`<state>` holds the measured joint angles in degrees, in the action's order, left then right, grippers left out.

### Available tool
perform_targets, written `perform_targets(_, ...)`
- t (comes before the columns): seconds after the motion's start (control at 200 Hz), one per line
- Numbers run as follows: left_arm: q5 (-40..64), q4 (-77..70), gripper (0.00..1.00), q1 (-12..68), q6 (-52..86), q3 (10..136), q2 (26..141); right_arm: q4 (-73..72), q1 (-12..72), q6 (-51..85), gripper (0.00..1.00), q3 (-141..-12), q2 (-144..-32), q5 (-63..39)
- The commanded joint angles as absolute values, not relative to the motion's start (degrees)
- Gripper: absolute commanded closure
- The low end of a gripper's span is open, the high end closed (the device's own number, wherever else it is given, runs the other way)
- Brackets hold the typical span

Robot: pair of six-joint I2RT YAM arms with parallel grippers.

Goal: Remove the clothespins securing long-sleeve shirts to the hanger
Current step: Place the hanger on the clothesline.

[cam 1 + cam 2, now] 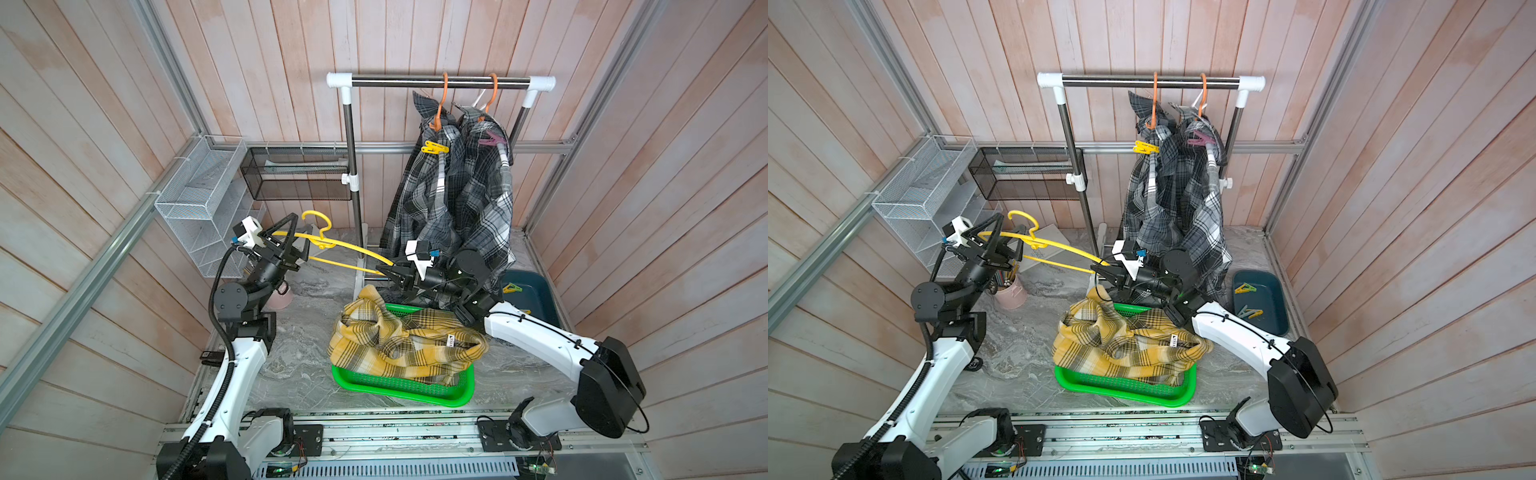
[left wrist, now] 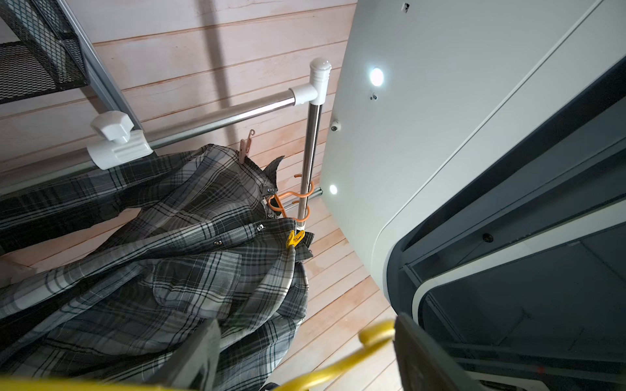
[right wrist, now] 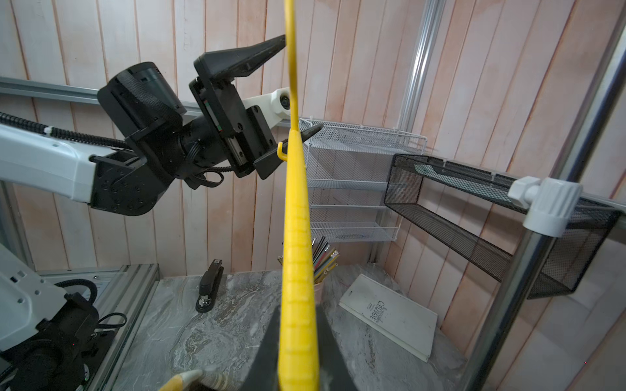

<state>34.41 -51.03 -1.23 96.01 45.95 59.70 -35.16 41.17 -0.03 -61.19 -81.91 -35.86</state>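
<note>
Shirt (image 1: 399,345) lies in basket (image 1: 415,395), before rack (image 1: 440,80).

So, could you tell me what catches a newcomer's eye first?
A bare yellow hanger spans the middle, the right gripper shut on one end, the left gripper open around its other side. A yellow plaid shirt heaps in the green basket; two grey checked shirts hang from the rail behind.

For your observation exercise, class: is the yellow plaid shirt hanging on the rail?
No, the yellow plaid shirt lies crumpled in the green basket, and only the grey checked shirts hang from the rail.
</note>
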Motion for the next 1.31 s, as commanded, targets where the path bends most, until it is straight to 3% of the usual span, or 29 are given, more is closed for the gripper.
perform_targets(0.0,37.0,-47.8,0.07,-1.7,88.9,49.2,57.0,-23.8,42.1,0.9,1.00,-65.9,-78.1,-24.4)
perform_targets(0.09,36.8,-40.7,0.00,-2.0,81.2,51.5,55.0,-16.0,43.6,0.5,1.00,-68.6,-76.1,-18.1)
perform_targets(0.315,34.9,-25.3,0.00,-3.7,62.1,55.9,50.3,1.0,47.1,1.1,1.00,-74.7,-71.4,-3.3)
perform_targets(0.495,25.4,-11.2,0.00,-4.2,43.0,57.5,44.9,13.7,51.9,2.5,1.00,-83.1,-70.0,10.1)
perform_targets(0.83,13.8,-2.5,0.00,-4.3,28.4,54.2,40.8,33.4,63.0,6.1,1.00,-106.6,-76.4,35.8)
perform_targets(1.085,9.4,-0.6,0.00,-4.3,23.8,52.0,38.8,35.6,63.6,4.6,1.00,-115.0,-80.3,41.9)
perform_targets(1.301,8.5,0.0,0.00,-4.4,22.2,49.5,38.8,34.5,56.0,2.3,1.00,-124.9,-88.0,34.2)
